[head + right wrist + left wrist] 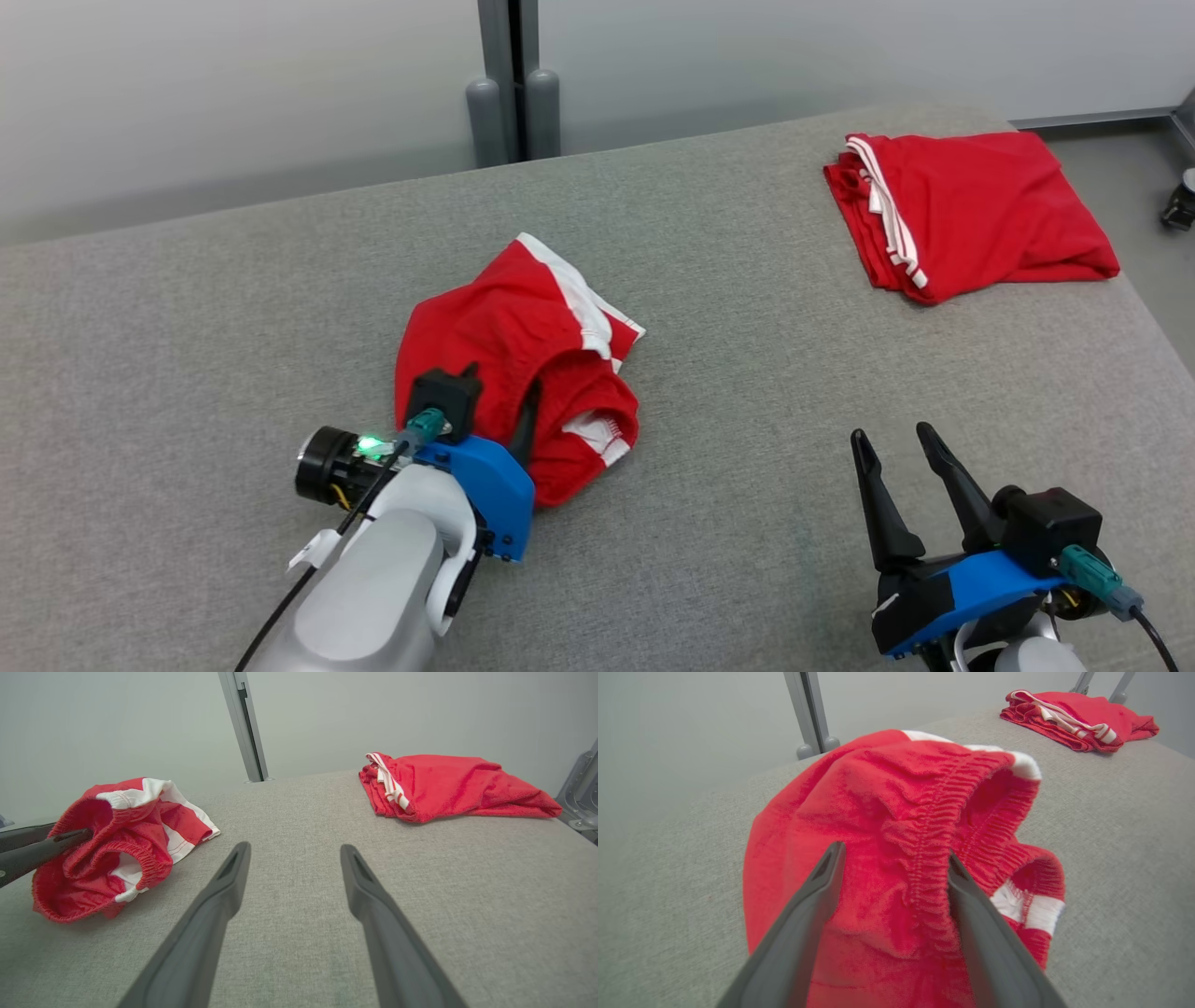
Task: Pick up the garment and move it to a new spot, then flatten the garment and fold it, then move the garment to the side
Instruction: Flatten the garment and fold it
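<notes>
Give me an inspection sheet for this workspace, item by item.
Surface: grey fabric tabletop, flat.
Job's things: crumpled red garment with white trim, left of centre, unfolded.
Clutter: folded red garment at the far right corner.
Grippers: left gripper open, jaws apart astride the crumpled garment's waistband; right gripper open over bare tabletop, holding nothing.
Cables: black cable along the left forearm; second cable behind the right gripper.
Surroundings: pale wall and grey post behind the table.
</notes>
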